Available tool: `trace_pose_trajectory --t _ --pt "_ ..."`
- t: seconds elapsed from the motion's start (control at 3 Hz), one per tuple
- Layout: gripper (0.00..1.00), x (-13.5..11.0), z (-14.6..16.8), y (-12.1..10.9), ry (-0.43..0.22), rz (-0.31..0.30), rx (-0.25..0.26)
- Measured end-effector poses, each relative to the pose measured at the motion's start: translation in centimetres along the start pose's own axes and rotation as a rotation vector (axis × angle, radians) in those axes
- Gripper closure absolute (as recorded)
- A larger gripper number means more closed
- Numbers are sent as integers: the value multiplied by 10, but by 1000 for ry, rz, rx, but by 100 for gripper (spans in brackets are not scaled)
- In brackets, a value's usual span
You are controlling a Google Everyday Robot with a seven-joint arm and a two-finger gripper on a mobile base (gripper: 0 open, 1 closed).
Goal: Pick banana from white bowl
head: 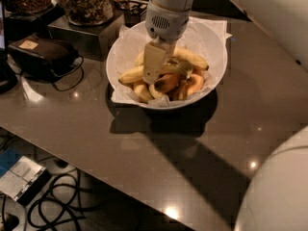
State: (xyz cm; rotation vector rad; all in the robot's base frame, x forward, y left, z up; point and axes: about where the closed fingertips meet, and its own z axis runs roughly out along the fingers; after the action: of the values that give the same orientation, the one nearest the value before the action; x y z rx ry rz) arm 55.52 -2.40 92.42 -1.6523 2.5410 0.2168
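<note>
Lower frame: dark bench [120, 148]. Mid-frame, the white bowl [217, 78] corrals the fruit pile. The banana [131, 74] lies across its left half, running under the gripper [152, 80], which hangs straight down into the pile, likely lining up a grab. Open or closed: cannot tell. Jars [86, 4] upper left.

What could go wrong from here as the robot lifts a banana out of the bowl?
1. The gripper sits low among crowded fruit, so it may catch a neighbour along with the banana.
2. The loose paper lining the bowl could snag and lift too.
3. The bowl might slide on the smooth table.
</note>
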Motion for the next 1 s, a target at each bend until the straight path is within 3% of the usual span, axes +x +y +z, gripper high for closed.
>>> trace_pose_trajectory --t 1.0 --pt "39 -6 18 3 3 -14 -40"
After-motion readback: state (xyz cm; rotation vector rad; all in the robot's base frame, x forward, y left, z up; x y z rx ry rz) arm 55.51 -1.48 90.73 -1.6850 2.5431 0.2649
